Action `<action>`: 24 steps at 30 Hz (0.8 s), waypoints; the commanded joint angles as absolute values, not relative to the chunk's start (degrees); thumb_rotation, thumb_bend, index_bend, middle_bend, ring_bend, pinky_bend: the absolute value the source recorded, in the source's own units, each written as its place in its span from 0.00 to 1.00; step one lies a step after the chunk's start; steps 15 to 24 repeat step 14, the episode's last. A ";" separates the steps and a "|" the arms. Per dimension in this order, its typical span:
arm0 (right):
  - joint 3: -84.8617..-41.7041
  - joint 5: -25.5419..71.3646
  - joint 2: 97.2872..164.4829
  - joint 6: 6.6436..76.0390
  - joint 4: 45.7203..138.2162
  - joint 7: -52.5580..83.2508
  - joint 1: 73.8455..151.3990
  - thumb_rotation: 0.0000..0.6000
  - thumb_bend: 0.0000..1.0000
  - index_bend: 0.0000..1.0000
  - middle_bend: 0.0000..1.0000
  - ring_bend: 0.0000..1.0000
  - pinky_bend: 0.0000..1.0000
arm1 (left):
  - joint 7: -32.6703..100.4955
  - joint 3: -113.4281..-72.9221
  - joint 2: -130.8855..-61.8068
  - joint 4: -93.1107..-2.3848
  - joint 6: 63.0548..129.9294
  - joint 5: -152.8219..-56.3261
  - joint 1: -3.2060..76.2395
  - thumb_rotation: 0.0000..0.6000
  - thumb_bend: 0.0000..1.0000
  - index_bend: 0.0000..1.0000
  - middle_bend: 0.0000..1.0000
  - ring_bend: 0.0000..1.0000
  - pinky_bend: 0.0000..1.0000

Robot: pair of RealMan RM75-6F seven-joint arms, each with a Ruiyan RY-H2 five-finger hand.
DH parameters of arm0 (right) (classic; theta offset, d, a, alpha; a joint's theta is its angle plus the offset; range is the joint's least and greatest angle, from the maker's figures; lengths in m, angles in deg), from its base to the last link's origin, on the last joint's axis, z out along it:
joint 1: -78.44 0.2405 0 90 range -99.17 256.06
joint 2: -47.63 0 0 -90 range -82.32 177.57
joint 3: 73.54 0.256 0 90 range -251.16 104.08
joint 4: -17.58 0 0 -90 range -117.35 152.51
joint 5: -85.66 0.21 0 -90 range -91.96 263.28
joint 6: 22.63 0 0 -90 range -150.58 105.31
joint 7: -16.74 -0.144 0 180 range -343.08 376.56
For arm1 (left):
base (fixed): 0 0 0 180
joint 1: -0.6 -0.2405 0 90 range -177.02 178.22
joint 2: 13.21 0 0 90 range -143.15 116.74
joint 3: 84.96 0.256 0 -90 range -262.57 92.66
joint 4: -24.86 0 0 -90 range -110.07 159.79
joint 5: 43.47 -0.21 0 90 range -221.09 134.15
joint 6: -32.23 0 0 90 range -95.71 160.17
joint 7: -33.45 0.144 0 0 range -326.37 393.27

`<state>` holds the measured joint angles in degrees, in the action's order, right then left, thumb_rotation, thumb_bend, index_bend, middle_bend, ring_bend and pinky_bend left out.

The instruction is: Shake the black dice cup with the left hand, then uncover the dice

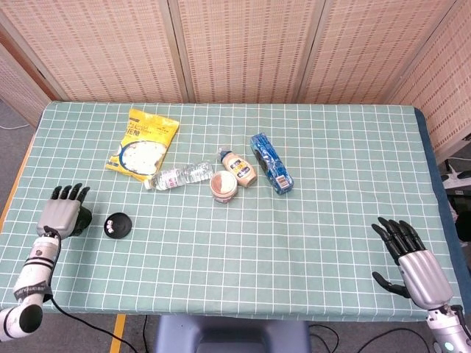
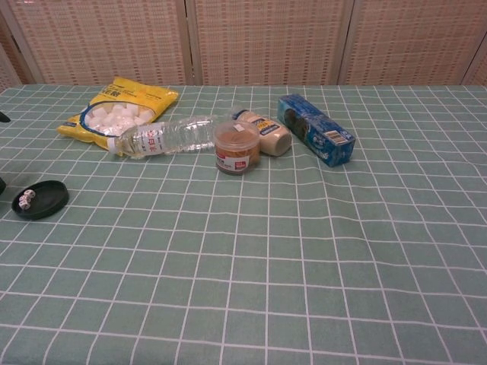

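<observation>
Fingers spread, both hands (image 1: 62, 213) (image 1: 416, 259) empty | dice cup (image 1: 83, 218) apparently beside left | dice (image 2: 25, 199) on base (image 2: 46, 198)

Woven reed screen panels (image 1: 243, 48) behind; grey floor (image 1: 11, 114).

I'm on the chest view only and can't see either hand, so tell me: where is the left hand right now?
Observer: The left hand is at the table's left edge, fingers spread, holding nothing.
Operator: And the cup?
Observer: The black dice cup sits just beside that hand, to the left of the black base carrying the dice. I cannot tell if the hand touches it.
Operator: Right hand?
Observer: The right hand is open near the front right corner, away from every object.
</observation>
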<state>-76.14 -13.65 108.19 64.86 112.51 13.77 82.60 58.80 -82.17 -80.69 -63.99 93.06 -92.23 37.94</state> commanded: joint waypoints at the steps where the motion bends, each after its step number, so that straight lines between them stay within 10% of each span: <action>1: -75.74 -12.91 109.07 64.61 112.27 16.92 82.47 1.00 0.15 0.00 0.00 0.00 0.00 | 35.31 -74.85 -86.02 -60.69 119.50 -126.27 19.98 1.00 0.40 0.00 0.00 0.00 0.00; 8: -75.27 -11.18 110.78 64.51 112.74 21.29 81.76 1.00 0.15 0.00 0.00 0.00 0.00 | 34.40 -74.77 -87.87 -55.89 128.57 -132.07 13.33 1.00 0.39 0.00 0.00 0.00 0.00; 24: -75.39 -10.89 111.05 64.38 113.05 23.18 81.45 1.00 0.15 0.00 0.00 0.00 0.00 | 32.13 -76.64 -86.81 -55.00 125.44 -131.36 13.15 1.00 0.39 0.00 0.00 0.00 0.00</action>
